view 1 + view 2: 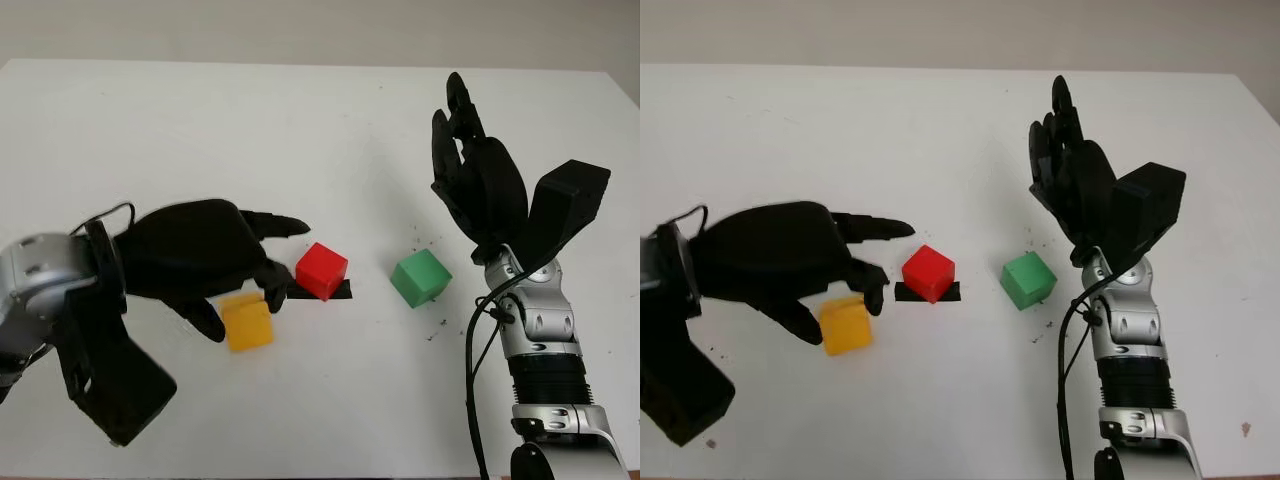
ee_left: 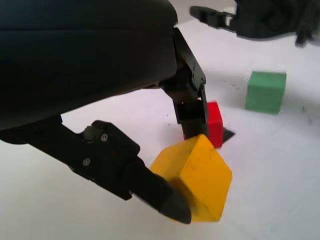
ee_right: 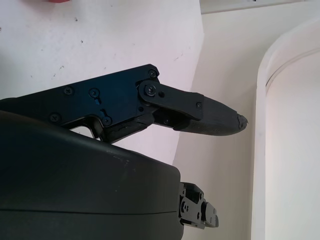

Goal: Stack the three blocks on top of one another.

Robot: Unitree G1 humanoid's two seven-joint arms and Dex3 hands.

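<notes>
The yellow block point(image 1: 247, 323) is held tilted above the white table point(image 1: 200, 130), left of centre. My left hand point(image 1: 243, 312) arches over it and is shut on it, thumb at its near-left side and a finger at its far-right side. In the left wrist view the thumb tip point(image 2: 165, 200) presses the yellow block point(image 2: 197, 175). The red block point(image 1: 321, 270) stands just right of the hand on a strip of black tape point(image 1: 343, 292). Further right is the green block point(image 1: 420, 277). My right hand point(image 1: 460, 140) is open, raised above the table to the right of the green block.
The table's far edge point(image 1: 625, 100) runs behind the right hand. Small dark specks point(image 1: 438, 325) lie near the green block. White table surface stretches beyond the blocks to the far edge.
</notes>
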